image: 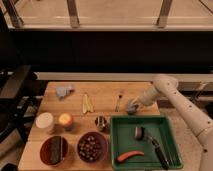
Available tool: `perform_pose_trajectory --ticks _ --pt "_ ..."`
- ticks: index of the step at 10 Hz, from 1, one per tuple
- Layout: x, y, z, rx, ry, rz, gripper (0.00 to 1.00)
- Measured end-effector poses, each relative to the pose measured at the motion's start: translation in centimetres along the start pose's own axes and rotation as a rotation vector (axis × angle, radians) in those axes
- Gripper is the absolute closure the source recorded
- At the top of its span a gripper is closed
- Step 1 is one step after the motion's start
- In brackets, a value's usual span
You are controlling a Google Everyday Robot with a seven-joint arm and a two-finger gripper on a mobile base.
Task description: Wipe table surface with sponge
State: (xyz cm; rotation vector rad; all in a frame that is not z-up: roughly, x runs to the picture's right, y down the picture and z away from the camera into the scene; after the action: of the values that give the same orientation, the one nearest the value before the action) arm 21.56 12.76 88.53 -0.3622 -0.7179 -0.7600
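Observation:
The table surface (107, 90) is a light brown wooden plank top filling the middle of the camera view. The sponge (131, 107) is a small grey-blue block resting on the wood near the table's right edge, just behind the green tray. My gripper (135, 103) is at the end of the white arm that reaches in from the right. It is shut on the sponge and presses it down on the table. The fingertips are hidden behind the sponge.
A green tray (116, 145) at the front right holds a red chilli (129, 156), a metal cylinder (139, 132) and a black tool (161, 155). A fork (119, 100), a yellow item (87, 102), a grey-blue lump (63, 91), cups (45, 122) and two bowls (92, 146) are on the table.

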Motion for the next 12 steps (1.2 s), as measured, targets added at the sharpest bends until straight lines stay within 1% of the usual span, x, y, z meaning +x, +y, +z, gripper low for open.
perform_pose_trajectory --ticks 1,2,3,4,6,7,8,9,10,11,12 --pt "0.1 1.1 -0.6 -0.005 0.013 0.024 1.0" --pt "0.6 2.1 -1.4 -0.011 0.034 0.043 1.0" --pt "1.1 2.6 -2.2 -0.015 0.053 0.054 1.0" --pt "2.0 2.8 -3.0 -0.022 0.077 0.062 1.0" --pt "4.1 1.6 -3.5 -0.028 0.097 0.049 1.0" --pt "5.3 0.6 -3.3 -0.029 0.097 0.03 1.0" --pt "6.2 -1.0 -2.6 -0.03 0.086 -0.005 1.0" --pt "6.4 -2.2 -2.0 -0.028 0.077 -0.028 1.0" --pt "5.9 -3.7 -0.9 -0.029 0.055 -0.064 1.0" --pt "4.9 -4.7 0.1 -0.031 0.03 -0.093 1.0" --pt "4.0 -5.2 0.8 -0.033 0.011 -0.111 1.0"
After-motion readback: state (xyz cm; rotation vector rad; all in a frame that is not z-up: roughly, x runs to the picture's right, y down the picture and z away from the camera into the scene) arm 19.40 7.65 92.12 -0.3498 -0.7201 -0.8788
